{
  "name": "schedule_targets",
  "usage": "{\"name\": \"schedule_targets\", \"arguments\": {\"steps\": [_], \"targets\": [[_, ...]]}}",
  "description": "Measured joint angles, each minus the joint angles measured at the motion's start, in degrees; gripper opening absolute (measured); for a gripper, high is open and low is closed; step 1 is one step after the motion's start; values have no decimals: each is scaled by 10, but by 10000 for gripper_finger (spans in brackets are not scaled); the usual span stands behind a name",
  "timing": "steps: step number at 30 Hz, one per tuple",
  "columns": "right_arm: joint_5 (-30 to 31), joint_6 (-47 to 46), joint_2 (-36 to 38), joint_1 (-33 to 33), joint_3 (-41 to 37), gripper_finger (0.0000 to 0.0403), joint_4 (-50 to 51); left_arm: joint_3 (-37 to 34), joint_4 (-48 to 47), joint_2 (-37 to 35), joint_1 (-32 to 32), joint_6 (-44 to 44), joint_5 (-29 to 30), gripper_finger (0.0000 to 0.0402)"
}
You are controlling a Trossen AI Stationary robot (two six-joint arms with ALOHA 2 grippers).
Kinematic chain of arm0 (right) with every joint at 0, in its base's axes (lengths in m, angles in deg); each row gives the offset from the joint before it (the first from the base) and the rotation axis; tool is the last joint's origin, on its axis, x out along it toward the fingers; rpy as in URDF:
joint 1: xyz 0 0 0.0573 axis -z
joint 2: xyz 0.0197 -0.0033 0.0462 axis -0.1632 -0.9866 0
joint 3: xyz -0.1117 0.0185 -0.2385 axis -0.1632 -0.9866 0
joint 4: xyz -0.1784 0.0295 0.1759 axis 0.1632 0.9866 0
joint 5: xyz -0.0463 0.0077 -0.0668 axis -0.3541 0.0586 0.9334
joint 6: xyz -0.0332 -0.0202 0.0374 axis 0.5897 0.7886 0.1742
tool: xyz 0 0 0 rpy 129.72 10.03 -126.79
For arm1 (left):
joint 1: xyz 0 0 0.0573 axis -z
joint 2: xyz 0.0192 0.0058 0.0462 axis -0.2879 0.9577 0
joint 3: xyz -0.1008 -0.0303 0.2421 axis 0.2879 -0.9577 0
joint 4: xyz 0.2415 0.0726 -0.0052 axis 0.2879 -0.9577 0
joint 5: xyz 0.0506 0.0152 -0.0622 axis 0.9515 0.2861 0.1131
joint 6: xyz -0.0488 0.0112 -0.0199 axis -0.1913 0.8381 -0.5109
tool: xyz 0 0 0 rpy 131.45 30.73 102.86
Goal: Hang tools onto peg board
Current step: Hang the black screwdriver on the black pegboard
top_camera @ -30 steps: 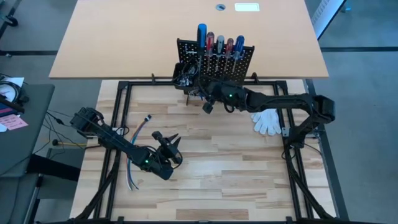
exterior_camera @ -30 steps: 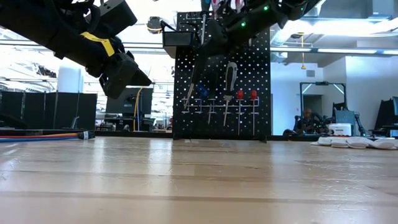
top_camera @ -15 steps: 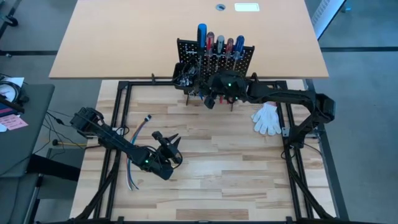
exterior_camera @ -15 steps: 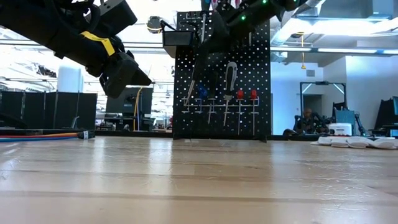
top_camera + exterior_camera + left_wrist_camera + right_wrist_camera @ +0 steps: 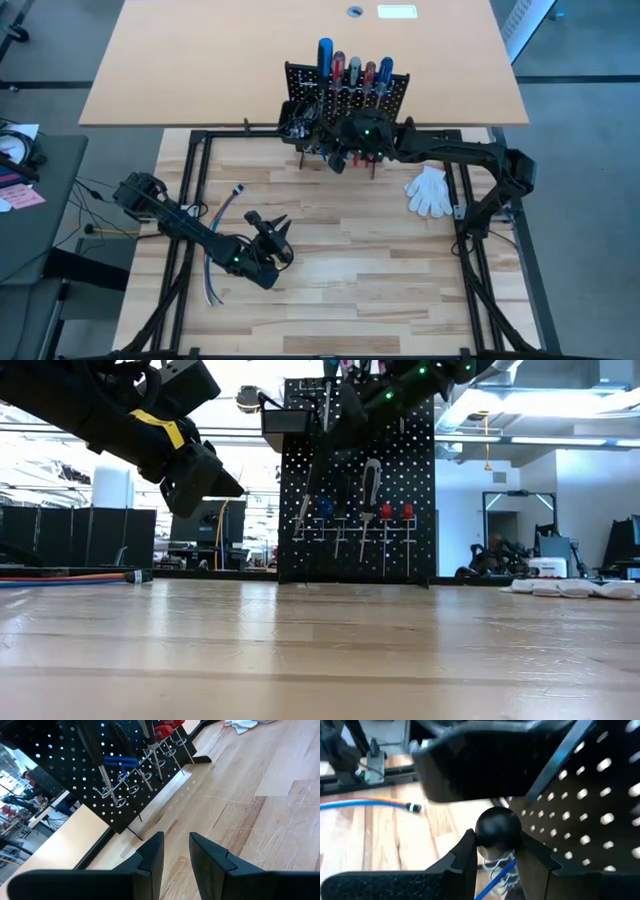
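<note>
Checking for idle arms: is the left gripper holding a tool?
No. In the left wrist view the left gripper has only bare wooden table showing between its fingers.

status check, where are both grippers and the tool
Right gripper shut on black-handled tool at peg board. Left gripper empty, hovering mid-table. Nothing blocking.

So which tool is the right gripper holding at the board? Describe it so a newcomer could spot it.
Start at the upright black perforated peg board at the wooden table's far edge. The right gripper sits against its face, beside the black box bin. Its fingers pinch a tool with a round black ball-shaped handle end, unlike the red and blue handles already hanging.
</note>
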Motion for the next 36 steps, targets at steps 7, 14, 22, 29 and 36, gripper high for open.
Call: {"name": "schedule_targets", "arguments": {"steps": [7, 14, 22, 29, 36], "targets": [[-5, 1, -8, 10, 10, 113, 4, 0, 0, 0, 0, 0, 0, 85], [-5, 3, -7, 10, 56, 113, 66, 0, 0, 0, 0, 0, 0, 85], [-11, 9, -7, 12, 65, 113, 81, 0, 1, 0, 0, 0, 0, 85], [-21, 9, -43, 14, 70, 114, 68, 0, 1, 0, 0, -1, 0, 85], [-23, 16, -94, 15, 118, 114, 107, 0, 1, 0, 0, -1, 0, 85]]}}
